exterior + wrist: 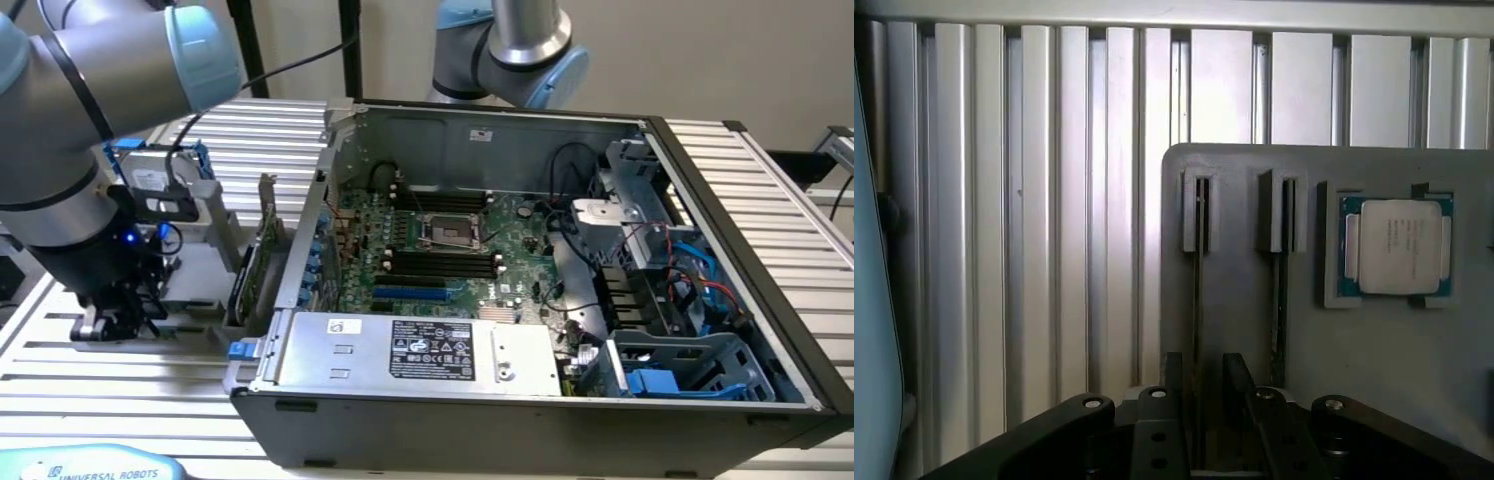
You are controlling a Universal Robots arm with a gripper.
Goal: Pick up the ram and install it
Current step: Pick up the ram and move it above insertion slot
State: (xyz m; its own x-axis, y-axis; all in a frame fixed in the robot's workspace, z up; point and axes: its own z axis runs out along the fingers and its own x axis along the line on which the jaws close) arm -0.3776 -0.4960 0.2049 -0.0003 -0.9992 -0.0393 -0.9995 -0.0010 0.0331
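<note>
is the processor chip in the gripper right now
No, the processor chip lies in its recess on the gray holder, apart from the gripper.

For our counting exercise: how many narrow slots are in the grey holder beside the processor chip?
2. One slot lines up with the gripper; the other slot sits between it and the processor chip. The gripper may hide more.
</note>
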